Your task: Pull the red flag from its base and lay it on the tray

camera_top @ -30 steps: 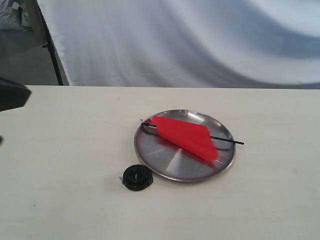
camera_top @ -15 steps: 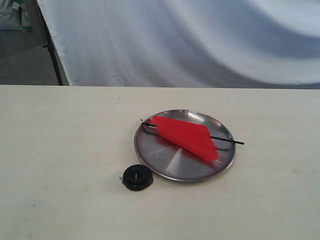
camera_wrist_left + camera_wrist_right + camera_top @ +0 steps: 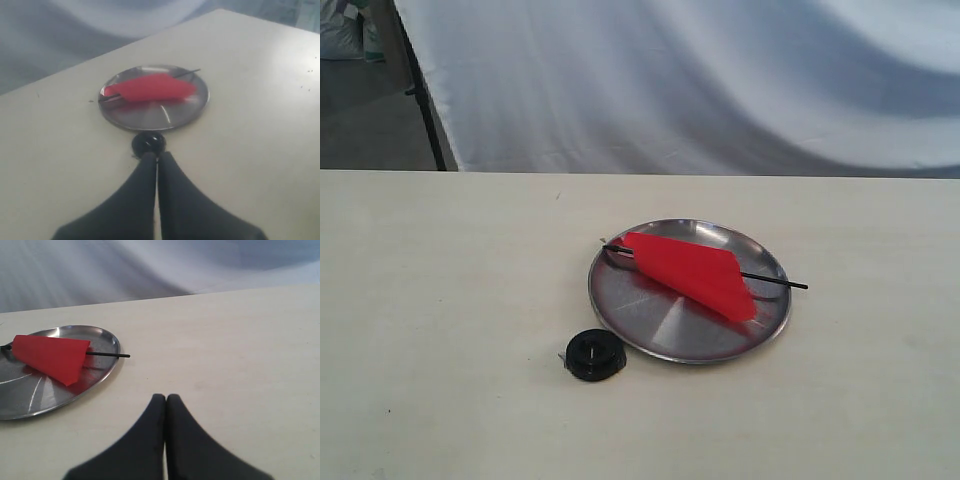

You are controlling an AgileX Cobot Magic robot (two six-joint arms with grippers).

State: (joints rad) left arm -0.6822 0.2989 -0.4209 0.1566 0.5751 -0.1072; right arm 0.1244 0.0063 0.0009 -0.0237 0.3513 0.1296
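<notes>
The red flag [image 3: 695,273] lies flat across the round silver tray [image 3: 650,330], its black stick poking out over the rim on the right. The small black base [image 3: 594,354] stands alone on the table just off the tray's near left rim. Neither arm shows in the exterior view. In the left wrist view my left gripper [image 3: 157,156] is shut with nothing in it, well back from the base [image 3: 148,143], with the tray [image 3: 150,112] and flag [image 3: 150,88] beyond. My right gripper [image 3: 166,398] is shut and empty over bare table, off to the side of the tray [image 3: 30,395] and flag [image 3: 50,356].
A pale wooden tabletop [image 3: 440,300] runs across the whole view. A white cloth backdrop [image 3: 700,80] hangs behind the far edge, with a black stand leg [image 3: 425,110] at the back left.
A dark arm part that showed at the left edge one second ago has left the exterior view. The flag, tray and base have not moved.
</notes>
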